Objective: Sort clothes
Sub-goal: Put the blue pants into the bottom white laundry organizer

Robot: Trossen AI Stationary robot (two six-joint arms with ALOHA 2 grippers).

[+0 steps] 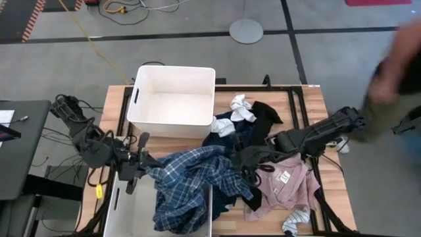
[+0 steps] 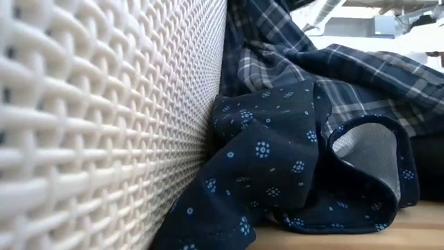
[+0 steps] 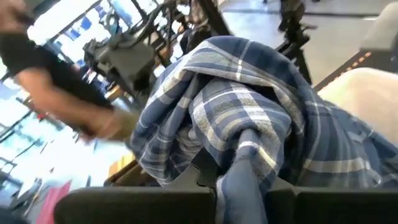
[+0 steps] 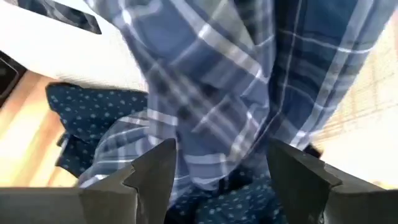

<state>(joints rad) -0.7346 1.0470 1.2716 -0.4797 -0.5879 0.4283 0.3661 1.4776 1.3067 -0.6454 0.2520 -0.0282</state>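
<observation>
Left gripper [image 1: 146, 162] sat lower left of the high view, at the near bin's [image 1: 131, 214] top edge, clamped on a bunched fold of the blue-white plaid shirt [image 1: 197, 184]. In the left wrist view the plaid cloth [image 3: 249, 124] ran down between the dark fingers [image 3: 149, 205], pinched tight. The shirt spread from that grip across the frame's lower middle, part draped over the near bin's right rim, part lying on the table [image 1: 309, 99].

Right gripper [image 1: 248, 166] was lower centre-right in the high view, over the shirt's right edge. Its wrist view showed both fingers [image 4: 152, 171] spread apart, plaid hanging between them, nothing gripped.

Navy dotted piece [image 1: 230, 135] lay centre frame under the plaid; in the low view it [image 2: 277, 167] was crumpled against the woven bin wall [image 2: 104, 118]. Black piece [image 1: 265, 115] sat just right of it, upper centre. White socks [image 1: 240, 112] lay beside the far bin's [image 1: 174, 99] right corner. Pale pink shirt [image 1: 289, 184] lay lower right, a striped sock [image 1: 294, 222] at its bottom edge.

A blurred person [image 1: 395, 72] stood at the upper right edge of the frame.
</observation>
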